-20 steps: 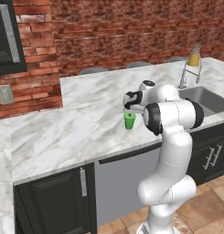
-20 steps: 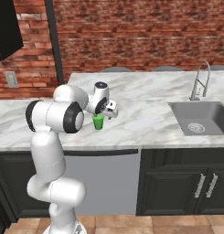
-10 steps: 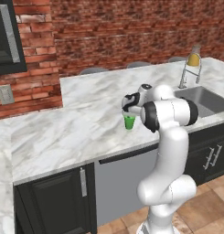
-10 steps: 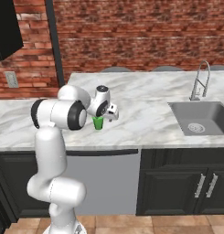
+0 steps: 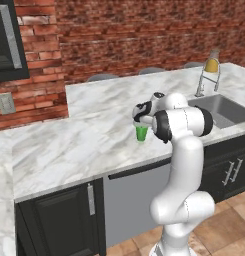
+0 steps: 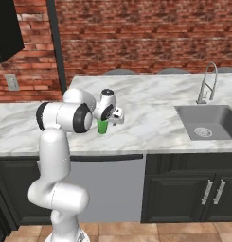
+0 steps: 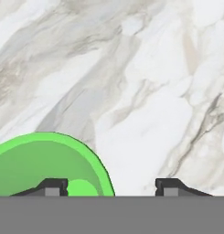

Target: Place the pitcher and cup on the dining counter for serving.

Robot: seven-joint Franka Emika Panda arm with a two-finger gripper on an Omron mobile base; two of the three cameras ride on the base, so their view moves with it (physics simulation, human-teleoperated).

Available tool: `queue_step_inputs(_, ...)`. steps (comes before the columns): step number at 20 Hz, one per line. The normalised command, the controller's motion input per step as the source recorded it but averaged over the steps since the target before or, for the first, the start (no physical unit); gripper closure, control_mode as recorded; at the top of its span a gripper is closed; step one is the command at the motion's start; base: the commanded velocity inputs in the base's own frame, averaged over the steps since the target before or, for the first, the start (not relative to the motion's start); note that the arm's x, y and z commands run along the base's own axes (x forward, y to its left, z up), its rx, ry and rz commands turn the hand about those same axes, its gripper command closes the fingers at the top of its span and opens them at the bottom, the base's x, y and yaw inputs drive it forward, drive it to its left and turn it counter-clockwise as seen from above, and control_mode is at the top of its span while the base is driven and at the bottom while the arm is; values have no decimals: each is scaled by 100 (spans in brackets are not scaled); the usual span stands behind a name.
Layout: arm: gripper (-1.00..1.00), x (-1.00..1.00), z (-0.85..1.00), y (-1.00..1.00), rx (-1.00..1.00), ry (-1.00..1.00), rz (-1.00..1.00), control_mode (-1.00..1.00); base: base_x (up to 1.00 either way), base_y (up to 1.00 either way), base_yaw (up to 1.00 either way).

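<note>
Now, in the left base view, we see the cup (image 5: 141,133) at the same height as a second ago, its base at the dining surface (image 5: 84,135), the pincer (image 5: 140,120) over it. From the right, the cup (image 6: 102,126) looks at rest. The hand view has the cup (image 7: 45,164) around one fingertip (image 7: 51,186); pincer spread, about to grip. The pitcher (image 5: 211,62) stands beyond the faucet (image 5: 208,80).

Red brick wall (image 5: 124,35) behind, with a grey outlet plate (image 5: 5,103) at left. Steel sink (image 6: 209,122) and arched faucet (image 6: 207,82) at right. Dark cabinets (image 6: 183,189) and steel dishwasher front (image 5: 136,200) below, above tan floor tiles (image 6: 160,231).
</note>
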Motion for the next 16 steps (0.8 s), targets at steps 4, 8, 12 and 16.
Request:
queue_step_inputs(4,100,0,-11,3,0,0,0,-100,0,0,0)
queue_step_inputs(8,100,-1,-2,7,0,0,0,-100,0,0,0)
queue_step_inputs(12,100,-31,2,7,0,0,0,-100,0,0,0)
queue_step_inputs(16,100,-77,46,0,0,-8,0,-100,0,0,0)
